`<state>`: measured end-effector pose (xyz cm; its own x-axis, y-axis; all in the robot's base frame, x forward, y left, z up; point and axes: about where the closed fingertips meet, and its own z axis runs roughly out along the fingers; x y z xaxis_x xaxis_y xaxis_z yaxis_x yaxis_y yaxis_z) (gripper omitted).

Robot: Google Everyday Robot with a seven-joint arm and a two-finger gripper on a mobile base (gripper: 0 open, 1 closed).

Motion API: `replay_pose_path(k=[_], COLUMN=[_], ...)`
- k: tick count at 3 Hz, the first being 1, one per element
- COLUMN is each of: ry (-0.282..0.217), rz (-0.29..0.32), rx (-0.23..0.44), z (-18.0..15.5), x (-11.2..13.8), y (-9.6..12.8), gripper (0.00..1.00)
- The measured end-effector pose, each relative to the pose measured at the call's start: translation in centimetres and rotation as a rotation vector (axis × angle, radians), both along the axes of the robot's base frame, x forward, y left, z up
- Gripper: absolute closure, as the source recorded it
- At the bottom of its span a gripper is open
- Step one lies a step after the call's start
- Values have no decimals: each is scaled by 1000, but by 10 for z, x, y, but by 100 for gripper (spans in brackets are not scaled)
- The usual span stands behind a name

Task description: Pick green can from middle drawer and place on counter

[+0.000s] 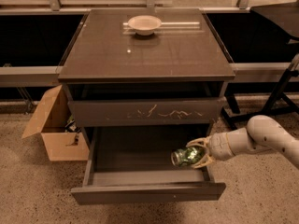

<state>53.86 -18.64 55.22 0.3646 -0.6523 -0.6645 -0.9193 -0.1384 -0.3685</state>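
The green can (186, 156) lies sideways between the fingers of my gripper (195, 153), held above the right side of the open middle drawer (140, 190). The gripper is shut on the can, and the pale arm reaches in from the right. The drawer is pulled out below the scratched drawer front (145, 112). The counter (145, 45) is the glossy dark top of the cabinet, well above the gripper.
A white bowl (144, 24) sits at the back of the counter. An open cardboard box (55, 125) stands on the floor left of the cabinet. Dark metal legs (279, 90) stand at the right. Speckled floor lies in front.
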Motion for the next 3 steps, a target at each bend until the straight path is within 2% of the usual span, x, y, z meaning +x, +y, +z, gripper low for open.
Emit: replay_pose_path(k=[1,2,3], ry=[-12,-80,-188], rz=[10,28,66], rx=[-3,-34,-75], z=[6,47,119], x=[-2,-17,-30], y=[3,15,29], gripper=[100,100,100])
